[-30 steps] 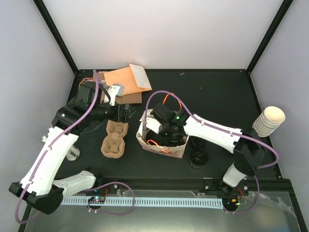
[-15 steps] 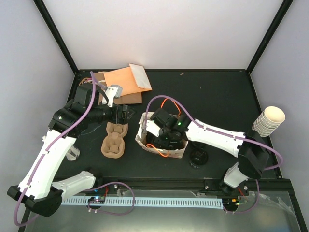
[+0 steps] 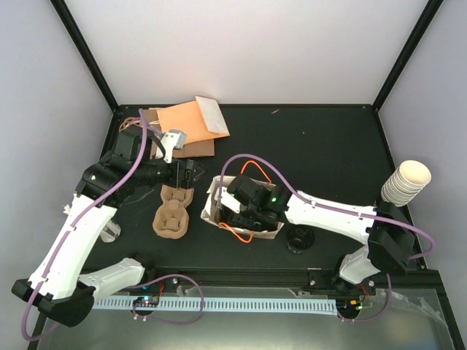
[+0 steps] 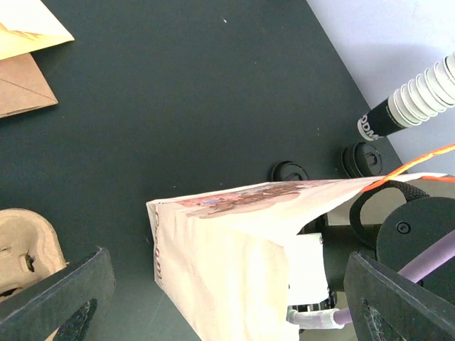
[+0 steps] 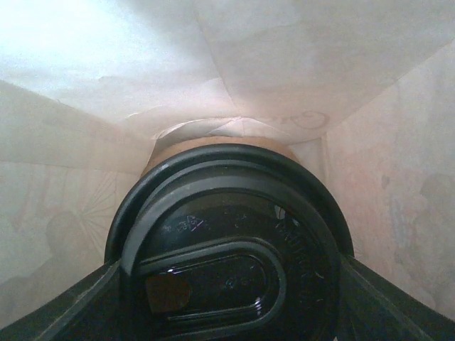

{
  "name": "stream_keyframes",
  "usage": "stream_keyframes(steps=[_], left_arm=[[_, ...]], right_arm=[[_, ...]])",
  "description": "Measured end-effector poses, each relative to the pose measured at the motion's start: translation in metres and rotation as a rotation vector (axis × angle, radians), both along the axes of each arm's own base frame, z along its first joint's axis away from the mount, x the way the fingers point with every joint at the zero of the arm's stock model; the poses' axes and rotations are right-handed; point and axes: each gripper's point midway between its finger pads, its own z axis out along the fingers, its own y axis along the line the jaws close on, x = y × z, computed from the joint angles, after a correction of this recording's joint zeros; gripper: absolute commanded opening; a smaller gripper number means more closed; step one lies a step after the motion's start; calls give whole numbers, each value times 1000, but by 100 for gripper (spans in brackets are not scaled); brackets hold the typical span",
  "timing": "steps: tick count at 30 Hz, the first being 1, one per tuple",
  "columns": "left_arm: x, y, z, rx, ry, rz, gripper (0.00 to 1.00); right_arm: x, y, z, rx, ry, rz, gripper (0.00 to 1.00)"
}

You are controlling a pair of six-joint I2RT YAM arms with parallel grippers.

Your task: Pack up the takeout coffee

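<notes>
**Lidded cup held low inside the paper bag**

The right fingers (image 3: pixel 235 208) reach down into the open top of the white-and-tan paper bag (image 3: pixel 257 227), which stands upright on the black worktop (image 3: pixel 321 146). The right wrist view looks down on the small cream-tan paper cup with a black lid (image 5: pixel 227 241). The cup sits deep inside the bag with paper walls close on every side. The right fingers stand partly open, one pressed against each side of the lid, gripping the cup.

The left fingers (image 3: pixel 187 173) hover just left of the bag, spread wide with nothing in them. In the left wrist view the bag's upper edge runs between them, apart from both.

A brown moulded-pulp cup tray (image 3: pixel 171 211) lies left of the bag. Loose black lids (image 3: pixel 299 238) lie to its right. A tall stack of cream cups (image 3: pixel 406 182) stands at the right edge, and orange and brown envelopes (image 3: pixel 188 121) lie at the far left.
</notes>
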Motion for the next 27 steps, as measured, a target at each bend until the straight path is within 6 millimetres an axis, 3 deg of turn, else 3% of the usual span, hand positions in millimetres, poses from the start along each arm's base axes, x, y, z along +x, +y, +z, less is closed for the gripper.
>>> stream_keyframes(steps=[27], left_arm=[[-4, -2, -8, -8, 28, -11, 91]], right_arm=[[13, 0, -1, 38, 65, -27, 30]])
